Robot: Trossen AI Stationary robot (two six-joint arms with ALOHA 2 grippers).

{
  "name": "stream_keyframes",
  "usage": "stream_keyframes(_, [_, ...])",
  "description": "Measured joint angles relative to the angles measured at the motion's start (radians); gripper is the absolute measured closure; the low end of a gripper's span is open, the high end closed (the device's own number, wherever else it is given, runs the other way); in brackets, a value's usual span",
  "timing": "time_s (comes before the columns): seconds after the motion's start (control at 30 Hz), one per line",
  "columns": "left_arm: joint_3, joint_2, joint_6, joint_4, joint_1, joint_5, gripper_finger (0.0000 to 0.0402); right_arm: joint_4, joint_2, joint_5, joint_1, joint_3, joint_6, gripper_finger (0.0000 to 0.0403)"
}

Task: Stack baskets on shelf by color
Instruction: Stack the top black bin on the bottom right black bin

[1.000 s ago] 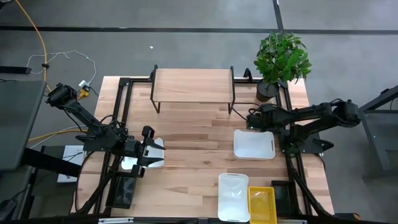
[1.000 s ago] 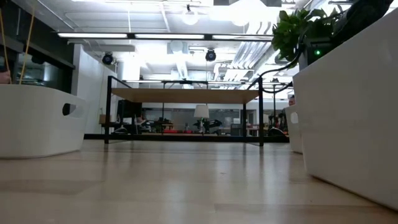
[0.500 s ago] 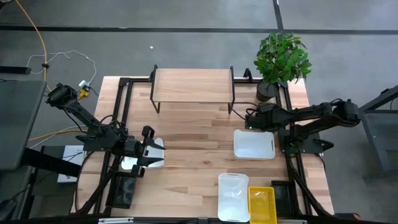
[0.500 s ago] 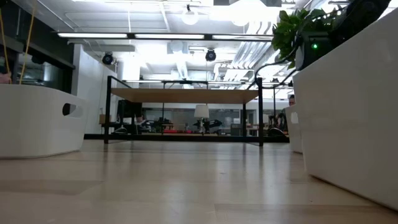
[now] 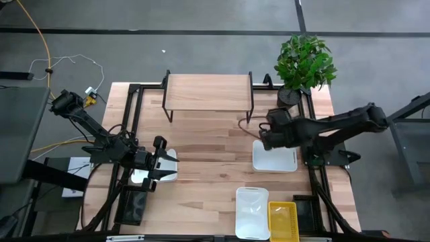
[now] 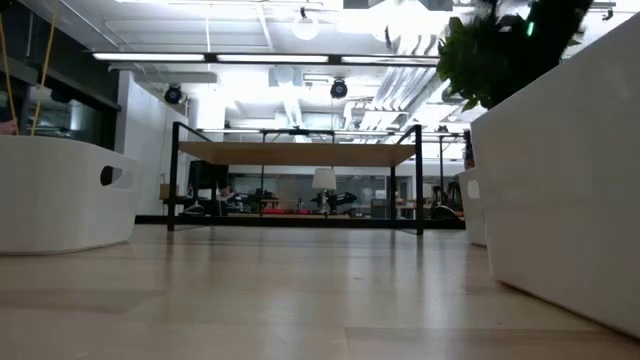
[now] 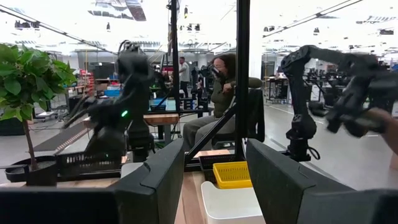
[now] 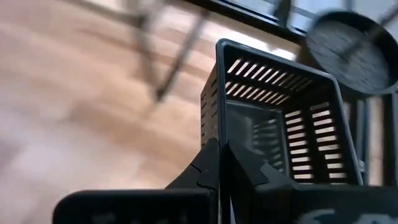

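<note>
Light wood table (image 5: pixel 201 154) has a low wooden shelf (image 5: pixel 208 92) on black legs at its far side. The right claw (image 8: pixel 221 148) is pinched shut on the wall of a black slatted plastic basket (image 8: pixel 280 118), just right of the shelf. The left claw (image 5: pixel 161 165) is partly open with nothing in it, over a white plastic basket (image 5: pixel 169 156) on the left.

the worktop (image 5: pixel 201 154) is seen as pale matt wood with visible grain. nearest the plant (image 5: pixel 306 62), a white basket (image 5: pixel 275 158) looks smooth and slightly glossy plastic. the black slotted basket (image 8: pixel 280 118) appears matt plastic.
</note>
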Motion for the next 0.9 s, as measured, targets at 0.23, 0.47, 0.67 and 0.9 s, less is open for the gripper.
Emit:
stream_keyframes(0.23, [0.0,0.0,0.0,0.0,0.0,0.0,0.0241,0.017,0.0,-0.056,0.329,0.21,-0.07,0.0402])
stream_keyframes(0.47, [0.0,0.0,0.0,0.0,0.0,0.0,0.0241,0.164,0.002,-0.256,0.651,0.248,-0.035,0.0402])
stream_keyframes(0.67, [0.0,0.0,0.002,0.0,0.0,0.0,0.0241,0.2,0.094,-0.384,0.836,0.288,0.238,0.0402])
stream_keyframes(0.9, [0.0,0.0,0.001,0.0,0.0,0.0,0.0241,-0.076,0.266,-0.611,0.889,0.513,0.624,0.0402])
